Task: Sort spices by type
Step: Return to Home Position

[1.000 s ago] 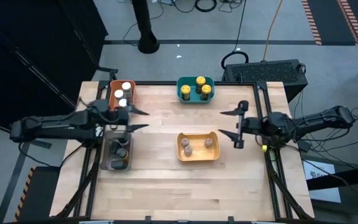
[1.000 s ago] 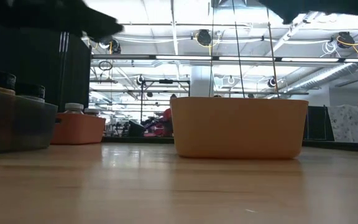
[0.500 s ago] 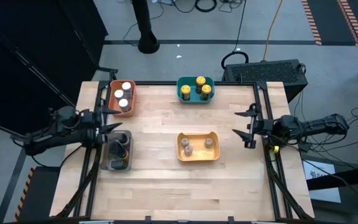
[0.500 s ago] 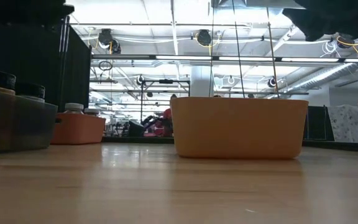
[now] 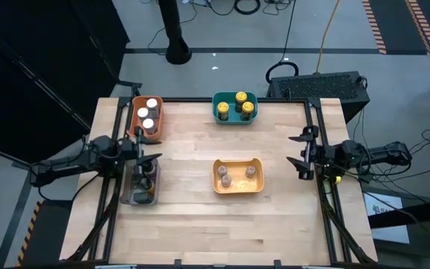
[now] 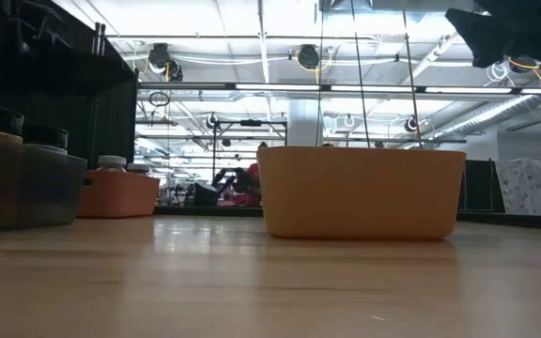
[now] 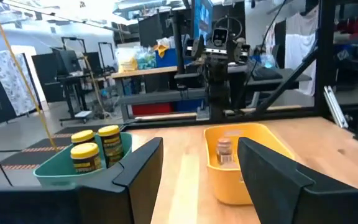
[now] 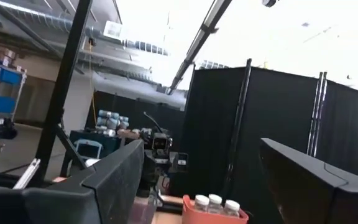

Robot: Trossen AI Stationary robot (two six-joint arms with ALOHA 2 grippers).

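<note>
The jars (image 5: 240, 105) all sit in bins (image 5: 237, 191) between the tools — left tool (image 5: 151, 148) mid-left by the grey bin (image 5: 128, 187), right tool (image 5: 295, 149) mid-right — both wide, empty.

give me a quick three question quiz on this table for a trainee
1. True or false: the jars in the teal bin have black lids.
2. How many white-lidded jars sit in the orange bin? A two, B three, C five.
3. Fill the gap: the left gripper and right gripper have open fingers and hold ___.
Key: 1 false (yellow lids); 2 B; 3 nothing.
</note>
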